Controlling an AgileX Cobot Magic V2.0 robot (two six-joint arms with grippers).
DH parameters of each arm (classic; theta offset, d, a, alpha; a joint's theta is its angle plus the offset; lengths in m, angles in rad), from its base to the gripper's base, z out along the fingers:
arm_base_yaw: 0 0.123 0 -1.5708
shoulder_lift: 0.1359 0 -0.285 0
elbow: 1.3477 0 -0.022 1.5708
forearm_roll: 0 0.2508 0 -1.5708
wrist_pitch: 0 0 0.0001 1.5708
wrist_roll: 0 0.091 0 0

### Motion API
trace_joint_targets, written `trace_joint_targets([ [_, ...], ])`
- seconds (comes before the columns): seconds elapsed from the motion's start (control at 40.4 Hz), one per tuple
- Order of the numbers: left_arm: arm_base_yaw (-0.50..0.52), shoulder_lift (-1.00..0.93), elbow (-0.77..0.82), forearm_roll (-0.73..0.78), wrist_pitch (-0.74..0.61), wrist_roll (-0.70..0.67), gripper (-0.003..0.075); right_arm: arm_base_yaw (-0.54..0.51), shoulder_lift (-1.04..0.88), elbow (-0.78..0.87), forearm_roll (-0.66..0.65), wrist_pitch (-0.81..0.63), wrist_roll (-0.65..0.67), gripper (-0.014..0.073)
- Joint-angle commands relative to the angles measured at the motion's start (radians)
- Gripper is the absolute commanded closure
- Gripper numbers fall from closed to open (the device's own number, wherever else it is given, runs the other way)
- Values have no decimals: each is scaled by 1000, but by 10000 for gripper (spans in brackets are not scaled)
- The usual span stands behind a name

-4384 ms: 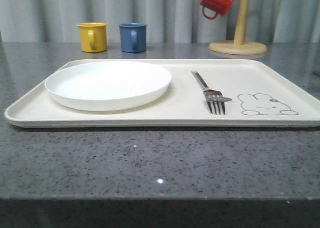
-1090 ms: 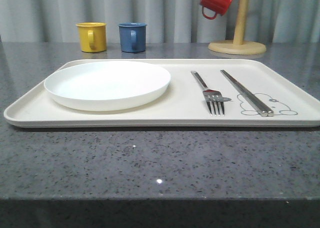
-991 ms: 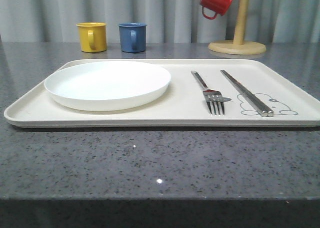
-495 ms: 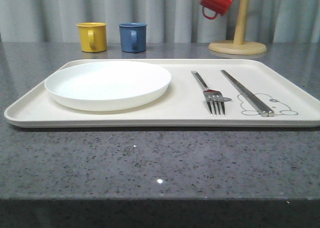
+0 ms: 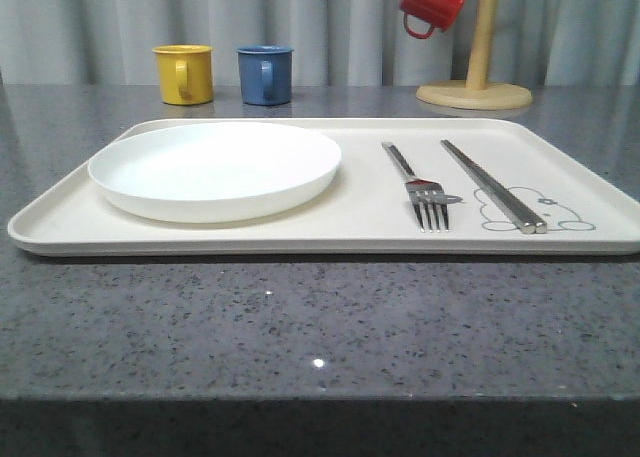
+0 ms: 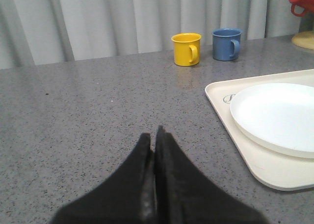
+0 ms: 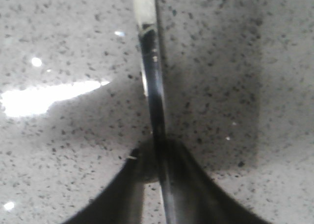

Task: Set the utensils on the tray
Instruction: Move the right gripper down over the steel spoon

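Observation:
The cream tray (image 5: 370, 217) lies across the grey counter, its corner also in the left wrist view (image 6: 221, 106). On its right half rest a silver fork (image 5: 420, 187) and a pair of flat chopsticks (image 5: 490, 185), side by side, the chopstick tips over the rabbit drawing. My left gripper (image 6: 154, 133) is shut and empty, low over bare counter left of the tray. My right gripper (image 7: 157, 153) is shut on the slim shiny handle of a metal utensil (image 7: 152, 77) just above the speckled counter; the utensil's working end is out of view.
A round white plate (image 5: 215, 167) fills the tray's left half. Behind the tray stand a yellow mug (image 5: 185, 74) and a blue mug (image 5: 266, 74). A wooden mug tree (image 5: 478, 57) with a red mug (image 5: 432, 2) stands at the back right.
The chopsticks, absent in the earliest frame, now lie on the tray right of the fork. Over the last second nothing in the front view has moved.

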Motion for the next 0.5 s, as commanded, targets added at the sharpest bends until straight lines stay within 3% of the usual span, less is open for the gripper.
trace_joint_targets([
  [0.0, 1, 13, -24, -10, -85, -7, 738, -7, -48, -30, 0, 19, -10, 606],
  [0.272, 1, 13, -24, -10, -85, -7, 738, 3, -98, -75, 5, 100, 72, 633],
  [0.471, 1, 13, -24, -10, -85, -7, 738, 90, -195, -85, 56, 110, 102, 633],
])
